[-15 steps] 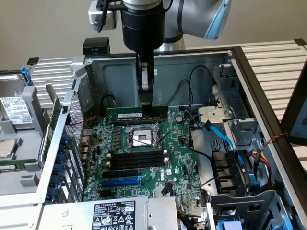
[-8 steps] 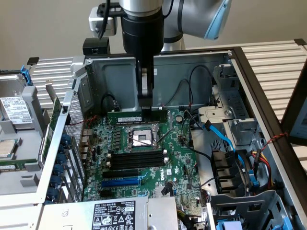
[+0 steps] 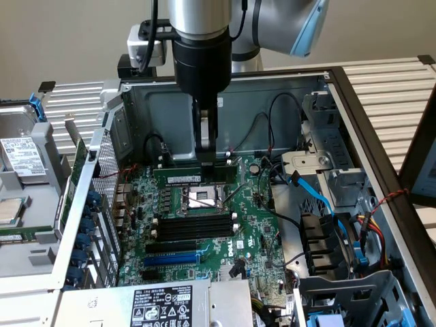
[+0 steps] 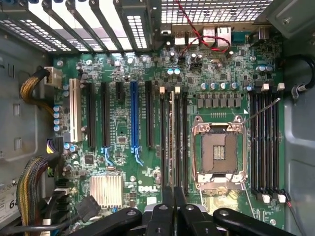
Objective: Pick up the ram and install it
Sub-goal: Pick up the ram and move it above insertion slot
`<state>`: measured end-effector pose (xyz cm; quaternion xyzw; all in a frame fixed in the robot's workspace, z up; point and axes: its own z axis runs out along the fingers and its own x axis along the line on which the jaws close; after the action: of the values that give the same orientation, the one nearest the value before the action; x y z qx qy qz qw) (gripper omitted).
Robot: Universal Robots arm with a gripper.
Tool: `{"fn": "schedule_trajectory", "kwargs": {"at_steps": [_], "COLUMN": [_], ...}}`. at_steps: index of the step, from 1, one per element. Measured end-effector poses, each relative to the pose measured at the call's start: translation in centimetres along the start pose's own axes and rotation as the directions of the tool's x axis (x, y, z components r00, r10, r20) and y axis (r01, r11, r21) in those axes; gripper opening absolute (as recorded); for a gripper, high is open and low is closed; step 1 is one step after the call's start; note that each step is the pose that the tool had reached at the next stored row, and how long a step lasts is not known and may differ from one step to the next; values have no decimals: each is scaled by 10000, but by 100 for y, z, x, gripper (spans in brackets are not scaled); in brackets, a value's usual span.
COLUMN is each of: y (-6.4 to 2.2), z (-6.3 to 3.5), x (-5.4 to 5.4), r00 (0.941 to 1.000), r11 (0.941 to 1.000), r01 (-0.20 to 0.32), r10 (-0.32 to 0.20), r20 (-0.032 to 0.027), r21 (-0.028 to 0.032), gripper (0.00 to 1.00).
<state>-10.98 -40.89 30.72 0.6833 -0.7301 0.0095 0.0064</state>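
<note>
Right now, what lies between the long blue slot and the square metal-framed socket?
Long black empty slots, in the wrist view; the claw holds the thin green circuit-board stick over them.

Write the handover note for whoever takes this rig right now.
Hand: shut on the ram, gripping its top edge near mid-length.
Ram: upright, long edge down, held above the slots on the near side of the CPU socket in the exterior view. The black memory slots on the near side are empty.
Done: ram picked up and lowered into the case.
Left: cannot tell whether it is seated, so installation is unconfirmed.
</note>
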Motion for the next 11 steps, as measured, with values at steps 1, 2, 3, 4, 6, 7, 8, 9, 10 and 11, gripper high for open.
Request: {"fn": "schedule_trajectory", "kwargs": {"at_steps": [1,2,3,4,6,7,8,9,10,11], "y": [3,6,9,12,16,17,19,20,20,20], "z": [17,35,50,63,81,87,98,116,134,152], "x": [0,0,0,0,0,-1,-11,-19,-21,-24], "r00": [10000,10000,10000,10000,9999,9997,9996,9995,9995,9995], "r11": [10000,10000,10000,10000,10000,10000,10000,10000,10000,10000], "r01": [0,0,0,0,1,2,2,2,3,3], "r10": [0,0,0,0,-1,-1,-2,-1,-2,-2], "r20": [-12,-22,-36,-64,-153,-243,-300,-303,-302,-302], "r21": [0,0,2,4,10,14,20,20,20,20], "gripper": [12,12,12,12,12,12,12,12,12,12]}}
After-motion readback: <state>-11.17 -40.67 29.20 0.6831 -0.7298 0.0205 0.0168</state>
